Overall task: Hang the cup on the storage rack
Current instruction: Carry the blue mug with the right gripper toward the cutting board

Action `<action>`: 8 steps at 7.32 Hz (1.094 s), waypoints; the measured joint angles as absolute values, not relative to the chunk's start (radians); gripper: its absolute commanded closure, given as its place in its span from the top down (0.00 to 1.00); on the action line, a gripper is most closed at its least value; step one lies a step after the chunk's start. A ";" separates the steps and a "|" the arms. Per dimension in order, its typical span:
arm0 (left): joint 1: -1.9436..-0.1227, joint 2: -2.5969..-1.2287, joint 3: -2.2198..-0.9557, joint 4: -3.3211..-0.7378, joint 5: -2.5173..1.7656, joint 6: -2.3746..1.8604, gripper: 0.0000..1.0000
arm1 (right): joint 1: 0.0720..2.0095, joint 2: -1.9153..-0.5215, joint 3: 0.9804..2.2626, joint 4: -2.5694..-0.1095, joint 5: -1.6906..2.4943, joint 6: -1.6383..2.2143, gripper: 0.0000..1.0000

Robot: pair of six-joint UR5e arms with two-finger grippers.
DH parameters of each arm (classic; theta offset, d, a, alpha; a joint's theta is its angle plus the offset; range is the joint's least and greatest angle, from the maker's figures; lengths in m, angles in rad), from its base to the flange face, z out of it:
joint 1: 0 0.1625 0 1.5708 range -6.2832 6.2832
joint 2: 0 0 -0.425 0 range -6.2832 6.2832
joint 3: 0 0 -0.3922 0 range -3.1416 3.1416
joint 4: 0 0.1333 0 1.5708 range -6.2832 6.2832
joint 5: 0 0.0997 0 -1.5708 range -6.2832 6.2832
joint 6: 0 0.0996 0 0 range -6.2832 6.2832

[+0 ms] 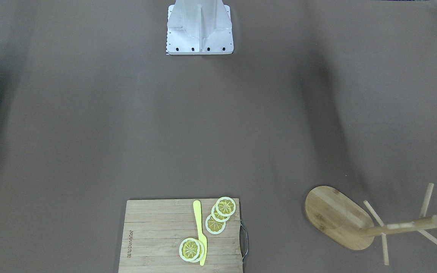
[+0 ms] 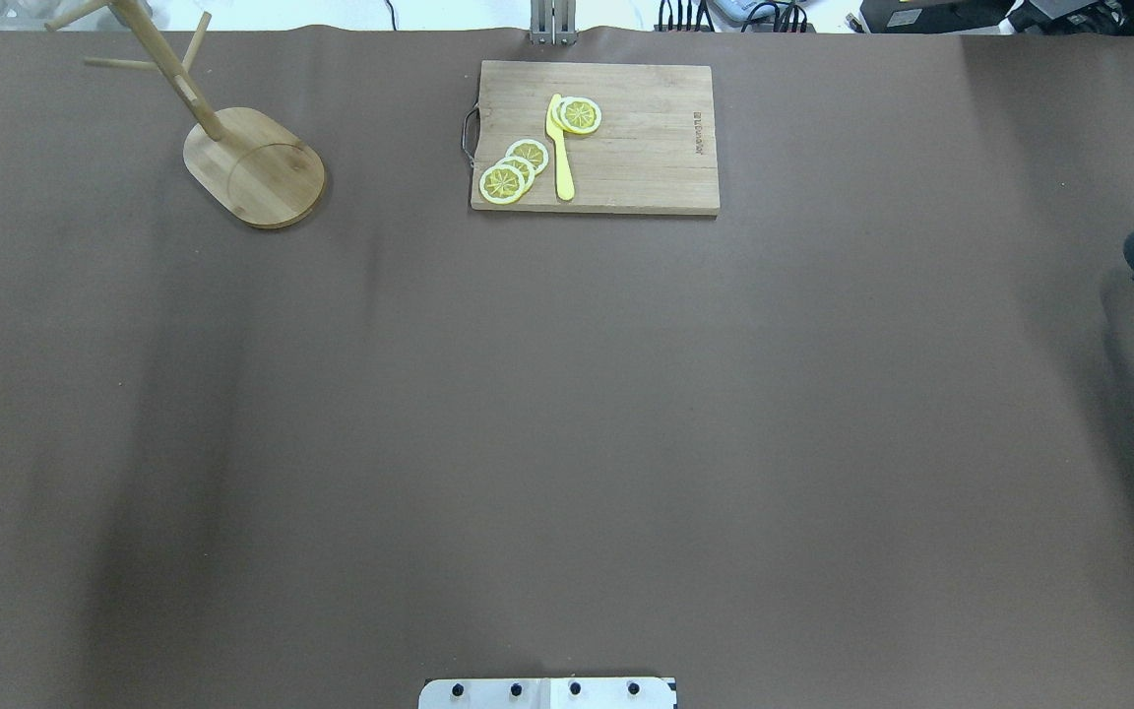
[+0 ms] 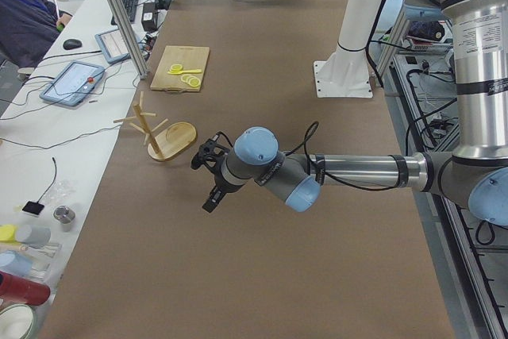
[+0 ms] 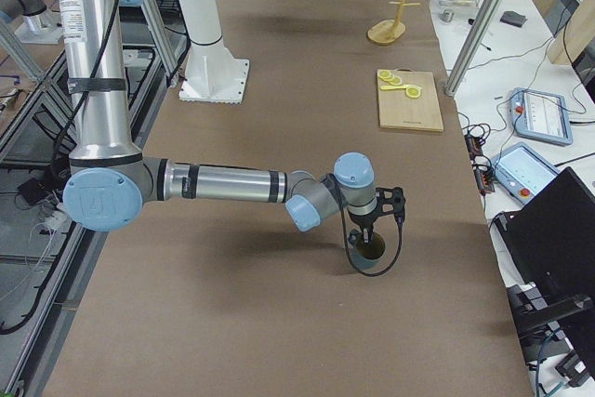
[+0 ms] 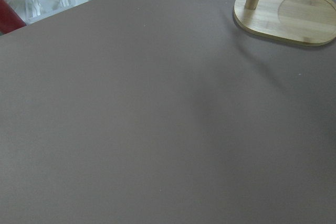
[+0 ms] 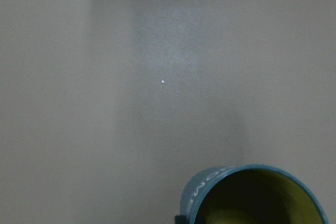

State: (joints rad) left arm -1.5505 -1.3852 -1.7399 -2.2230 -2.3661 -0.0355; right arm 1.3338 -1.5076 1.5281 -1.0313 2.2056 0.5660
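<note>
The left arm (image 3: pixel 357 171) and right arm (image 4: pixel 223 183) are silver-grey tubes with pale-blue round joint caps (image 3: pixel 255 147). A black cable (image 3: pixel 305 134) loops near the black left end effector (image 3: pixel 203 184). The white pedestal (image 1: pixel 199 28) carries black screws (image 1: pixel 193 49).

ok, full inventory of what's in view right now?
cup: 1, slate-blue, yellow-green inside, table's right end, under right arm's tip
storage rack: 1, light bamboo, upright, robot's far left corner
cutting board: 1, bamboo, far edge, centre
lemon slices: about 5, yellow, on board
knife: 1, yellow, on board among slices
table cover: 1, brown
operator: 1, dark blue top, beside table
left arm: 1, silver-blue, low near rack
right arm: 1, silver-blue, over cup
</note>
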 measured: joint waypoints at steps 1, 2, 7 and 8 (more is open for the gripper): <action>-1.549 -1.386 -1.738 -2.223 -2.366 -0.036 1.00 | 1.308 -1.486 1.653 -1.176 2.207 0.578 0.00; -1.547 -1.387 -1.735 -2.223 -2.366 -0.037 1.00 | 1.268 -1.452 1.766 -1.321 2.204 0.630 0.00; -1.538 -1.400 -1.714 -2.223 -2.368 -0.038 1.00 | 0.919 -1.138 1.913 -1.621 1.994 1.472 0.00; -1.537 -1.400 -1.711 -2.225 -2.367 -0.038 1.00 | 0.846 -1.082 1.913 -1.678 1.929 1.607 0.00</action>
